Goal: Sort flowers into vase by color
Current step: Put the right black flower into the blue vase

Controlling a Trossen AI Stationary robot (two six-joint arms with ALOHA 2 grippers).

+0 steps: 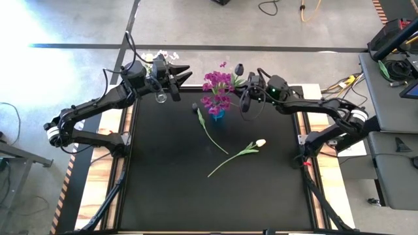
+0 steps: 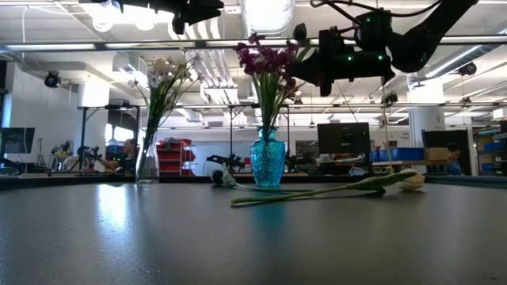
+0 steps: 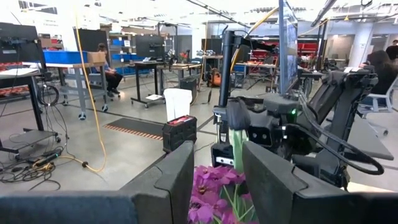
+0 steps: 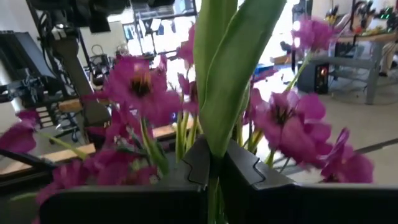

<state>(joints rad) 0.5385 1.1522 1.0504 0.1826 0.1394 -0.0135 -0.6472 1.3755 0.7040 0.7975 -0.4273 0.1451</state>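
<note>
step: I'm carrying a dark-budded, green-stemmed tulip (image 1: pixel 239 68) | right gripper (image 1: pixel 247 92) fingers clamped on its stem, just beside the blue glass vase (image 1: pixel 217 115) of magenta sprays (image 1: pixel 217 83) | left gripper (image 1: pixel 177 76) fingers apart, well left of that vase | advice: I judge dark belongs with magenta; keep the stem vertical, clear the blossoms.

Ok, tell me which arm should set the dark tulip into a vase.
Right. The right gripper is shut on the dark tulip beside the blue vase; the left gripper hangs open over the clear vase.
</note>
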